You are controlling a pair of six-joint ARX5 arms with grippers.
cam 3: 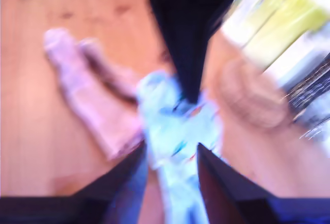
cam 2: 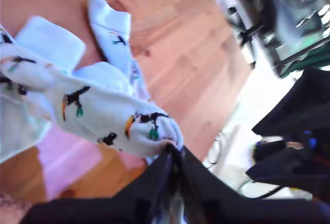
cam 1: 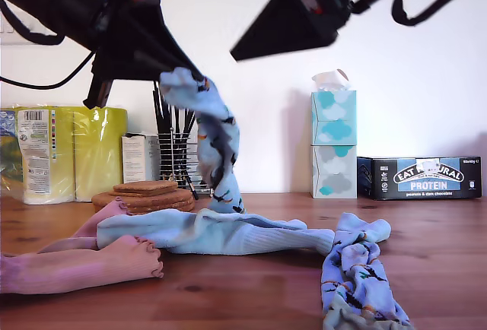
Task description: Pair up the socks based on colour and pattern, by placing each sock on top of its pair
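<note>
Hanging from the first pincer point(cam 1: 179, 75), which is clamped on its end, a toucan sock point(cam 1: 217, 144) is being held above the worktop point(cam 1: 251, 284). The second pincer point(cam 3: 171, 154) is being hovered nearby, jaws apart, empty. Sock: soft, light, floppy, prob. best pinched at cuff/toe. Its match point(cam 1: 358, 280) is lying at exterior view's right.

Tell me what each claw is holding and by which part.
My first claw pinches the hanging toucan-print sock by one end; toe or cuff, I cannot tell. My second claw is open and holds nothing.
</note>
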